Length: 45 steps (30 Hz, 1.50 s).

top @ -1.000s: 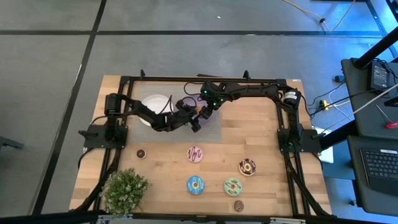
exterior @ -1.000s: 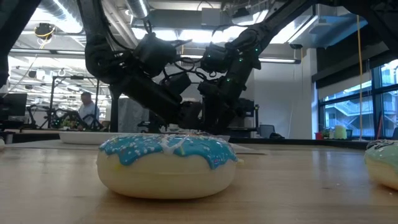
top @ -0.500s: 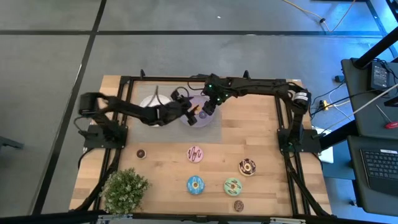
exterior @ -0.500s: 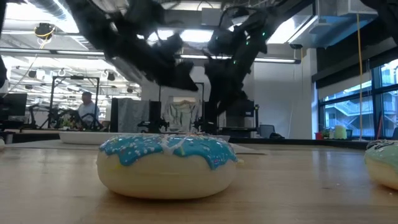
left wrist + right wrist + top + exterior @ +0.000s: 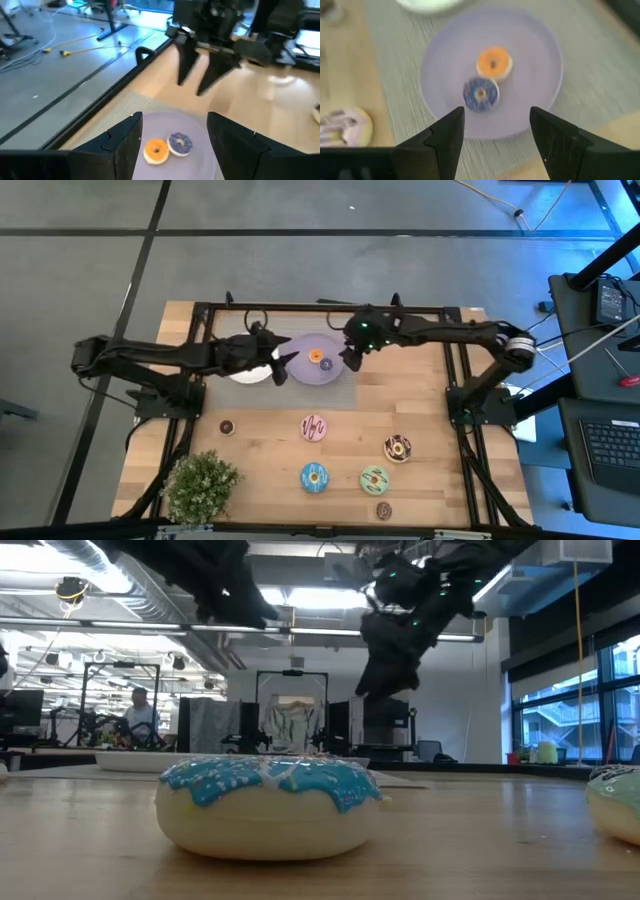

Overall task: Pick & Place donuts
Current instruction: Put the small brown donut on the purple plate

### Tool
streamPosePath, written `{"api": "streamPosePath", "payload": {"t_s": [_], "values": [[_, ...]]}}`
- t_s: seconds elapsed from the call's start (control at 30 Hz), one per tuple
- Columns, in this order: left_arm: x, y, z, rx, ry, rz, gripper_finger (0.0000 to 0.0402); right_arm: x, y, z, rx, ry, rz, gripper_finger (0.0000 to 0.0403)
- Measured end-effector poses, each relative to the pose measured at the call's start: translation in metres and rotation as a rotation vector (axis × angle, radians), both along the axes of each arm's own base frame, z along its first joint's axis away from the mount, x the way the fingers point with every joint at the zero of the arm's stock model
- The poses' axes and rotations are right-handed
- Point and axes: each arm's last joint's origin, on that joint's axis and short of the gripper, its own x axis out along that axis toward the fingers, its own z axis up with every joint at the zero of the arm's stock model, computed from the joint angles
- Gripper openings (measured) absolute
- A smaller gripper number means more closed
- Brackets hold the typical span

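An orange mini donut (image 5: 316, 357) and a purple mini donut (image 5: 325, 365) lie side by side on the lilac plate (image 5: 305, 372); both also show as the orange mini (image 5: 493, 62) and purple mini (image 5: 480, 94) in the right wrist view. My left gripper (image 5: 285, 360) hangs open over the plate's left rim. My right gripper (image 5: 350, 362) hangs open over its right rim. The pink donut (image 5: 314, 427), chocolate donut (image 5: 398, 447), blue donut (image 5: 314, 476), green donut (image 5: 375, 478) and two dark minis (image 5: 227, 426) (image 5: 383, 510) lie flat on the table nearer the front.
A white plate (image 5: 245, 370) sits left of the lilac one, partly under my left arm; both rest on a grey mat (image 5: 345, 385). A potted plant (image 5: 200, 485) stands at the near left corner. Bare wood lies between the mat and the donut row.
Both grippers met low over the lilac plate, then rose and drew apart, the left toward the table's left edge and the right toward its right edge. The plate, hidden by them before, now shows with the orange and purple minis on it.
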Motion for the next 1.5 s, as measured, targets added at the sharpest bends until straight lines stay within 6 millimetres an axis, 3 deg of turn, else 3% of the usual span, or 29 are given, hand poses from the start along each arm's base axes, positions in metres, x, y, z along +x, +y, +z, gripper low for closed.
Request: {"api": "streamPosePath", "payload": {"t_s": [0.1,0.2,0.4,0.7,1.07,1.37,1.5], "values": [[-0.004,-0.004,0.0,0.014,0.053,-0.126,0.0219,-0.007,0.003,0.002,-0.002,-0.092,-0.028,0.0226],[-0.009,-0.008,-0.006,-0.095,0.154,-0.159,0.0219,-0.012,0.005,0.001,0.002,-0.103,-0.034,0.0226],[-0.035,-0.023,-0.013,-0.44,0.489,-0.041,0.0219,-0.013,0.005,-0.004,0.009,-0.079,-0.034,0.0226],[-0.068,-0.052,-0.036,-1.008,0.726,0.289,0.0219,-0.013,0.004,-0.004,-0.004,-0.078,-0.027,0.0226],[-0.088,-0.068,-0.076,-1.128,0.8,0.558,0.0219,-0.013,0.004,-0.004,-0.016,-0.078,-0.017,0.0226],[-0.095,-0.07,-0.091,-1.084,0.855,0.511,0.0219,-0.013,0.004,-0.004,-0.016,-0.078,-0.018,0.0226],[-0.094,-0.071,-0.092,-1.106,0.842,0.57,0.0219,-0.013,0.004,-0.004,-0.016,-0.078,-0.018,0.0226]]}}
